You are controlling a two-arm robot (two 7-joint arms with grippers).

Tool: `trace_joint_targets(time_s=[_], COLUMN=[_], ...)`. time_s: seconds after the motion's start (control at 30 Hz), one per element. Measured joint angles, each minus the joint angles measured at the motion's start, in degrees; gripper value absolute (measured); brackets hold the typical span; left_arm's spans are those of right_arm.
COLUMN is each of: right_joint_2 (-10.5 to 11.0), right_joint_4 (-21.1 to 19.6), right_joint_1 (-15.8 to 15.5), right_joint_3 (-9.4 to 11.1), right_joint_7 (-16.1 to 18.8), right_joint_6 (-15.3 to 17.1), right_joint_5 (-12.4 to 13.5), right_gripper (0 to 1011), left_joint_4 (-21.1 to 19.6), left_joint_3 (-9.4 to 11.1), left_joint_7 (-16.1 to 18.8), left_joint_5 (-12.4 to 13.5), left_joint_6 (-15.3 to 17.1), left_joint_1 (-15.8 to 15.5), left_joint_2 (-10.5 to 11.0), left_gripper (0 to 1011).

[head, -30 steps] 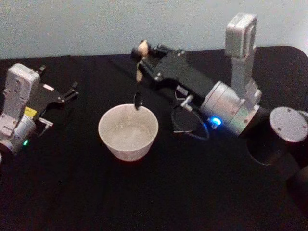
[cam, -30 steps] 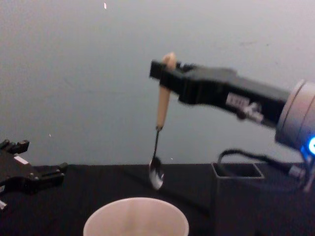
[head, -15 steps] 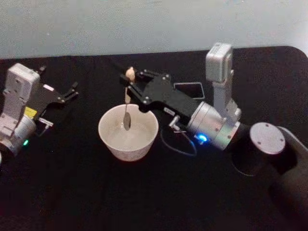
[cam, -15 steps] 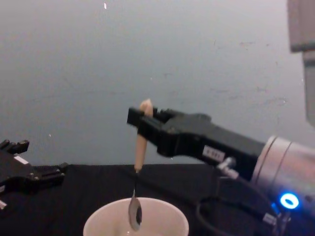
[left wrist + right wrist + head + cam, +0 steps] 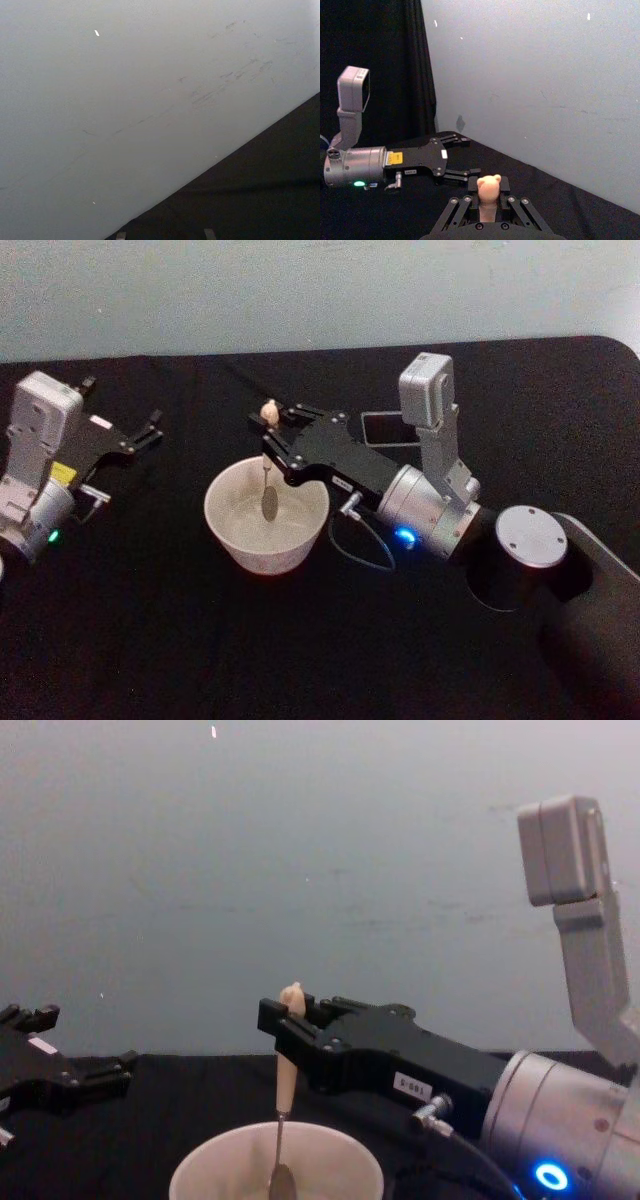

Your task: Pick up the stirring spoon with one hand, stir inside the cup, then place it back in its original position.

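The right pincer (image 5: 268, 432) is clamped on the spoon (image 5: 266, 468) just under its knob. The spoon hangs straight below it, with the bowl inside the cup (image 5: 232, 532). I judge stirring is beginning; next it needs small circles, clear of the rim. The left pincer (image 5: 467, 157), fingers apart, is parked far to its left.

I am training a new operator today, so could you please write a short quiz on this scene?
1. True or false: the stirring spoon is lying flat.
2. Which gripper holds the spoon? A) left B) right C) neither
3. Fill in: the spoon's bowl hangs inside the ____.
Key: 1 false, it hangs upright. 2 B, the right gripper is shut on its handle, while the left gripper is open, off to the left. 3 the cup.
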Motion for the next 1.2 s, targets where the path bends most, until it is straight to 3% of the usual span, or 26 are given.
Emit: trace_joint_targets(time_s=[0.4, 0.83, 1.2], right_joint_2=[-0.2, 2.7, 3.9], right_joint_4=[0.3, -4.5, -7.6], right_joint_1=[-0.2, -3.2, -5.1], right_joint_3=[1.1, 2.4, 1.4], right_joint_7=[-0.3, 0.8, 1.7], right_joint_6=[0.0, 1.2, 1.6], right_joint_5=[-1.0, 0.3, 0.9], right_gripper=[227, 227, 227], left_joint_4=[0.0, 0.0, 0.0], left_joint_3=[0.0, 0.0, 0.0], left_joint_7=[0.0, 0.0, 0.0], left_joint_5=[0.0, 0.0, 0.0], left_joint_6=[0.0, 0.0, 0.0], left_joint_1=[0.0, 0.0, 0.0], left_joint_2=[0.0, 0.0, 0.0], left_gripper=[1001, 1001, 1001])
